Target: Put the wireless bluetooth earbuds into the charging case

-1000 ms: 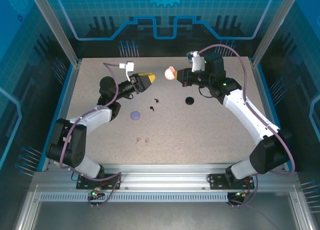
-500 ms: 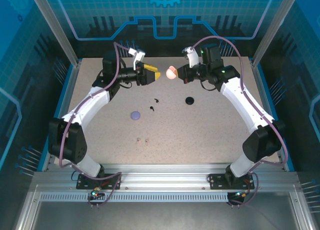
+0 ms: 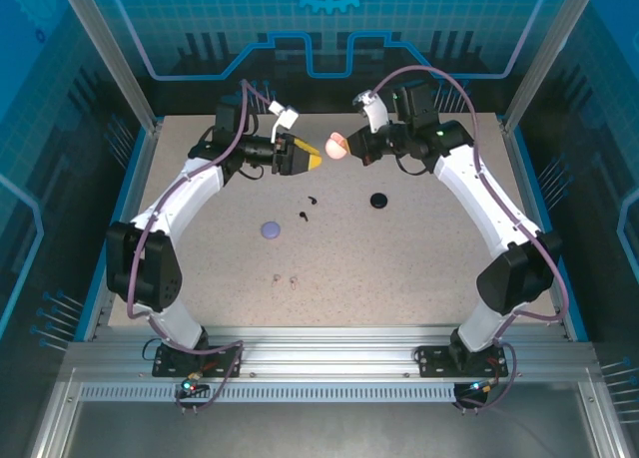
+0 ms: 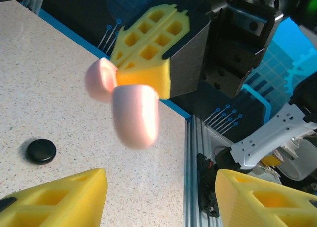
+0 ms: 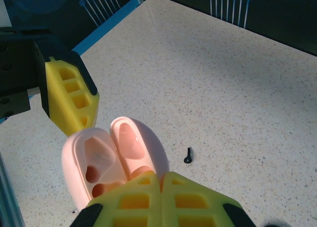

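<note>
- The left gripper, at 11 o'clock on the speckled beige table, hangs in the air with its yellow fingers parted about halfway. Nothing is between them, and they point toward 3 o'clock.
- A lavender coin-shaped case lies at 9 o'clock of the table's middle.
- The pale pink stemmed earbuds lie side by side at 7 o'clock, well apart from both grippers.
- The black stemmed earbuds lie loose just left of the middle.
- A pale pink plastic clamshell charging case is held open above the table at 12 o'clock, just beside the left fingertips. Its wells look empty in the right wrist view.
- The right gripper is clamped on that case at its hinge end.
- A black coin-shaped case sits at 1 o'clock, below the right wrist.
- Step in hand, as I judge it: the open case is being presented between the arms and no earbud has been seated. Next, the empty left fingers must steady the case. It means a grip on the case, not on a tiny stem.
- Compared with a second ago, the left arm has swung its elbow toward the far edge and pushed its fingers closer to the case. The right arm has shifted slightly leftward. The earbuds and round cases lie where they did.
</note>
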Motion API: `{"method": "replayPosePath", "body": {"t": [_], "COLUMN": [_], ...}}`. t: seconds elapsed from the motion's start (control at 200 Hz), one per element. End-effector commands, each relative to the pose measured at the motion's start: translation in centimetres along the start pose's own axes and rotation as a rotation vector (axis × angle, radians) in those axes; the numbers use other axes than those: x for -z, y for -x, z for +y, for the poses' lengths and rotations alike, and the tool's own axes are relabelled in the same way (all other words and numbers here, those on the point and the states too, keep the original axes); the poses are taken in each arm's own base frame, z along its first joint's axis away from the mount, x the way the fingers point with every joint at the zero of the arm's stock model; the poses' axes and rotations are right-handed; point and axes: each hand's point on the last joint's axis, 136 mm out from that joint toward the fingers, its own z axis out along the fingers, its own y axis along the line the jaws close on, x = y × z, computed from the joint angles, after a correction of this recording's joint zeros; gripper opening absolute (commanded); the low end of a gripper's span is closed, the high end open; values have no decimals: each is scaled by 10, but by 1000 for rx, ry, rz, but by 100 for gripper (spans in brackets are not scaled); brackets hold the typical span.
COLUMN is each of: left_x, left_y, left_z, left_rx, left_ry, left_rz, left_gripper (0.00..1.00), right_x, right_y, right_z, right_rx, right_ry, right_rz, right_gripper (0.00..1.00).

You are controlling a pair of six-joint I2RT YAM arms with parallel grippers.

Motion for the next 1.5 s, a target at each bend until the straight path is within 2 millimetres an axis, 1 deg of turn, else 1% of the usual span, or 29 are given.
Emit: {"method": "replayPosePath", "body": {"t": [0.0,0.305,0.475,0.59,0.695,0.935,1.091,1.206,1.266,1.376,1.496], "left_x": [2,-3,-4,-4,-5,-8,-9,-10,-10,-11,-13], "left_y": [2,-1,3,4,4,-1,-1,-1,-1,-1,-2], "left_z": [-7,7,9,9,9,10,9,10,10,9,7], "left_rx": [-5,17,13,14,20,35,34,34,33,31,29], "left_ry": [-60,-52,-54,-59,-68,-82,-87,-88,-88,-91,-99], "left_rz": [15,30,28,29,31,42,44,45,45,46,49], "left_gripper": [61,59,58,56,50,44,37,28,27,21,9], "right_x": [-4,-14,-20,-22,-23,-24,-23,-23,-23,-22,-22], "right_y": [0,1,0,-1,-1,-1,1,2,2,3,7], "right_z": [14,24,28,27,26,29,30,31,32,33,33], "right_rx": [31,51,61,62,62,59,60,61,63,63,56], "right_ry": [37,62,71,68,66,78,84,87,89,88,86], "right_rz": [28,48,64,71,72,69,64,63,63,60,49], "right_gripper": [0,0,0,0,0,0,0,0,0,0,0]}}
